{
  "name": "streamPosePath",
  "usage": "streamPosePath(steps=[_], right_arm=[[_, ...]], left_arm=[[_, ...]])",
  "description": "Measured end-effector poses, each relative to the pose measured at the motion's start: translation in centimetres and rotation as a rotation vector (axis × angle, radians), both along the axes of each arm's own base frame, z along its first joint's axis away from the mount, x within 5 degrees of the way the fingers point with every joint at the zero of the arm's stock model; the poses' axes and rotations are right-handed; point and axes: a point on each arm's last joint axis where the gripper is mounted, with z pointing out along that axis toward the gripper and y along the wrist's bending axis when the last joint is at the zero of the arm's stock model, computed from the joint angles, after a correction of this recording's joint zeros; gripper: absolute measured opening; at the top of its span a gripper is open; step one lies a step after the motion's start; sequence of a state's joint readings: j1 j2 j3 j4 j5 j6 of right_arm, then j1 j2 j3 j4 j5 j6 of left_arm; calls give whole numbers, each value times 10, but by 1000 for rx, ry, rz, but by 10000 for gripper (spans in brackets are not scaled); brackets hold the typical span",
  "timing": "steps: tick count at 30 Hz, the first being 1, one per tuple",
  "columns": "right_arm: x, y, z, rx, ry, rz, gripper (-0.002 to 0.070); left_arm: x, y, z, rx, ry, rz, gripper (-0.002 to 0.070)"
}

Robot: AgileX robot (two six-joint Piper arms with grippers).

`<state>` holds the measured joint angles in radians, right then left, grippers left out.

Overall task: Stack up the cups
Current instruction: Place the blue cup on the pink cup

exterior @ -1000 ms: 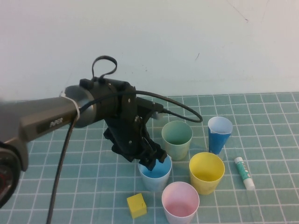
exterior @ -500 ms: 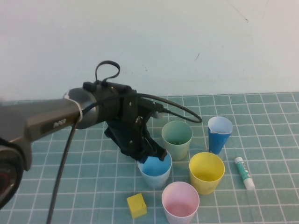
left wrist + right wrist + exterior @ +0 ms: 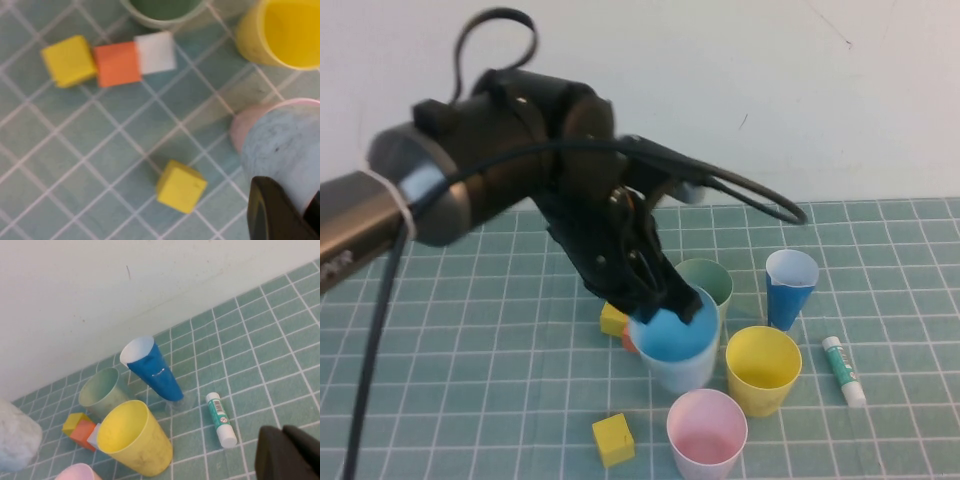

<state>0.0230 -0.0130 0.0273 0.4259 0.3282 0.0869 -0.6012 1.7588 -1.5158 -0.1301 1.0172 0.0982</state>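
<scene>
My left gripper is shut on the rim of the light blue cup and holds it tilted above the mat, between the pale green cup and the pink cup. The yellow cup stands just to its right. In the left wrist view the light blue cup sits between the fingers of the left gripper, with the pink cup partly behind it. My right gripper is shut and empty, high over the mat near the glue stick; the high view does not show it.
A narrow dark blue cup stands at the right, with a glue stick lying in front of it. A yellow cube lies near the front. Yellow, orange and white blocks sit in a row beside the green cup.
The left gripper has shut on the light blue cup's rim and lifted it up and slightly right. The blocks behind it have come into view.
</scene>
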Motion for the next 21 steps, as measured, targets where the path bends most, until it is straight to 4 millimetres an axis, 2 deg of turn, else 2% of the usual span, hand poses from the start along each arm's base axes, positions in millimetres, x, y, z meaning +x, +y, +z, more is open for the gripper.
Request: streamPosePath(steps=[6, 10, 16, 19, 21], right_arm=[[0, 0, 0, 0, 0, 0, -3], [0, 0, 0, 0, 0, 0, -3], [0, 0, 0, 0, 0, 0, -3], [0, 0, 0, 0, 0, 0, -3], [0, 0, 0, 0, 0, 0, -3]], left_arm=[[-13, -32, -24, 35, 57, -93, 6], [-9, -37, -43, 64, 95, -97, 6], [-5, -40, -57, 83, 119, -91, 10], [-5, -41, -58, 84, 118, -97, 75], [-5, -41, -58, 84, 118, -97, 177]])
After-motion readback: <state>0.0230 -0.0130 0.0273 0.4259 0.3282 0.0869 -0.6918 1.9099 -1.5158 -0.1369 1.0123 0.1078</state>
